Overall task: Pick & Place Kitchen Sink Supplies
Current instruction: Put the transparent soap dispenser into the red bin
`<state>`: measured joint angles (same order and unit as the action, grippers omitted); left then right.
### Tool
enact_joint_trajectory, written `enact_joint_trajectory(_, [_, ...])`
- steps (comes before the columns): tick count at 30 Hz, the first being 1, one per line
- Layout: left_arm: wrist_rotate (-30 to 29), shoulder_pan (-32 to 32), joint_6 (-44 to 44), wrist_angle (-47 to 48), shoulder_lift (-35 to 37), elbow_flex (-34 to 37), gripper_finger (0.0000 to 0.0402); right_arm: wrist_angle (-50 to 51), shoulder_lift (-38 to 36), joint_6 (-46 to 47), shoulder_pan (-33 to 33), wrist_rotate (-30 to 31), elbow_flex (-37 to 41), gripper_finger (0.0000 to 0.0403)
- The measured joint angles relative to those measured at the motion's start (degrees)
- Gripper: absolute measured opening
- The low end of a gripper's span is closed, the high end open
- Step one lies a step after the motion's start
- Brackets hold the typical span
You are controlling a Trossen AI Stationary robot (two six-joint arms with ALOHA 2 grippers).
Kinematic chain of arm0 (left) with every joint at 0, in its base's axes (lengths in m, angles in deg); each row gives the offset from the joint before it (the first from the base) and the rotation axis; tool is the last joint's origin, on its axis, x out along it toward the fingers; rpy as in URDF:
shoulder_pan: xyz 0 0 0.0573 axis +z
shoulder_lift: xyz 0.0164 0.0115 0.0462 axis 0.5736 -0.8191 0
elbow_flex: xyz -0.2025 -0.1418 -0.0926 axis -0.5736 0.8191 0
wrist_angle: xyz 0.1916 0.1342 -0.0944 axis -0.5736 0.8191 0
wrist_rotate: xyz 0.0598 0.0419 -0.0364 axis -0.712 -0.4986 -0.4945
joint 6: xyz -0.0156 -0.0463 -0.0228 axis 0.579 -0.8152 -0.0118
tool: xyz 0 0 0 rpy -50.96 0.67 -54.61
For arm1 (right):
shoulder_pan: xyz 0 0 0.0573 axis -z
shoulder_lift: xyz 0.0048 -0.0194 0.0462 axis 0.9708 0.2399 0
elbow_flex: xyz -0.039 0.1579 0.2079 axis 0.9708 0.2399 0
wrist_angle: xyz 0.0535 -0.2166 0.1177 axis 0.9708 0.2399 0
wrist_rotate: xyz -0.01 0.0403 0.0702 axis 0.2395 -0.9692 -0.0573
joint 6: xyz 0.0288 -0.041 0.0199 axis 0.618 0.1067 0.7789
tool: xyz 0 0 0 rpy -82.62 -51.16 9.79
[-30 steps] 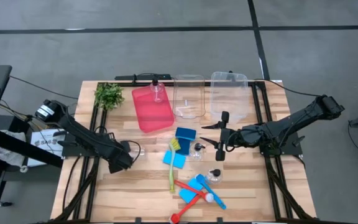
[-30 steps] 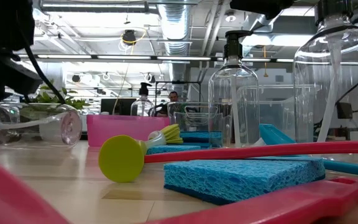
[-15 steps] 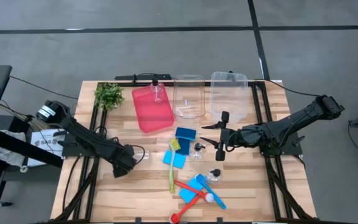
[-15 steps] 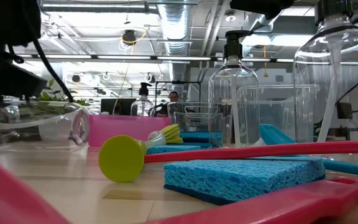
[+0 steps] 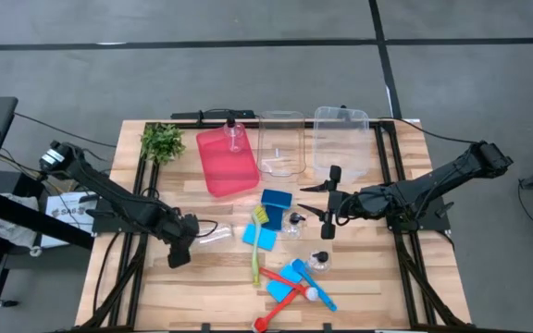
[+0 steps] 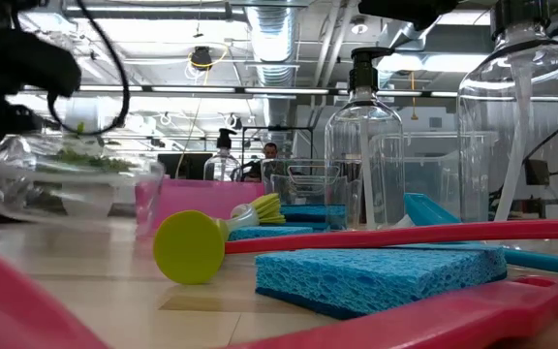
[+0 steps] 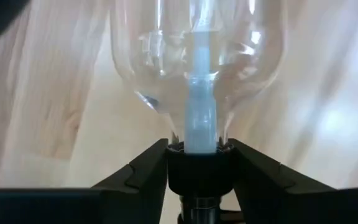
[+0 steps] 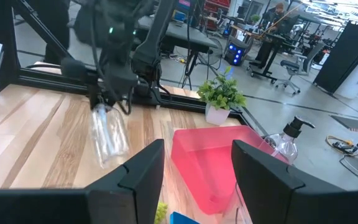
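My left gripper [image 5: 189,242] is shut on a clear pump bottle [image 5: 213,231] over the table's left middle; the low view shows the bottle [image 6: 66,179] lying level. My right gripper [image 5: 328,203] hovers open right of centre, touching nothing. Near it stand two small pump bottles [image 5: 294,222] [image 5: 320,260]. Blue sponges [image 5: 276,199] [image 5: 259,237] [image 5: 283,282] lie flat at the centre. A yellow-green brush [image 5: 255,252], a red brush [image 5: 280,298] and a blue brush [image 5: 315,292] lie near the near edge. Another bottle [image 5: 234,137] stands in the red bin [image 5: 225,166]. My left gripper pinches the bottle's black collar [image 7: 199,167] at the neck between its two fingers, one on each side. The fingers come roughly level from the table's left. The clear body [image 7: 194,56] points away from them toward the right, about level and low over the boards.
Two clear bins [image 5: 280,143] [image 5: 340,139] and the red bin line the far edge, with a leafy plant [image 5: 162,141] at the far left. Bare wood lies around my left gripper and along the near left [image 5: 146,287].
My left gripper has carried the bottle a little toward the table's right and near edge and has turned, so the bottle's body now points more to the right. In the low view the bottle has risen and come closer. My right arm has kept still.
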<state>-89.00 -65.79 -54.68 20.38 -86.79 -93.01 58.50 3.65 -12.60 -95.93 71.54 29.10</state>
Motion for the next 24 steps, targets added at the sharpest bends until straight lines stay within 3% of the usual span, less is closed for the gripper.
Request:
enact_joint_trajectory(7, [-0.9,0.0,0.0,-4.8,8.7,0.0,0.0135,0.0,0.0,0.0,0.0,0.0,0.0,0.0182])
enact_joint_trajectory(13, [-4.8,0.0,1.0,-8.3,14.2,0.0,0.0161,0.0,0.0,0.0,0.0,0.0,0.0,0.0182])
enact_joint_trajectory(24, [-13.8,0.0,6.1,-16.2,17.6,0.0,0.0134,0.0,0.0,0.0,0.0,0.0,0.0,0.0182])
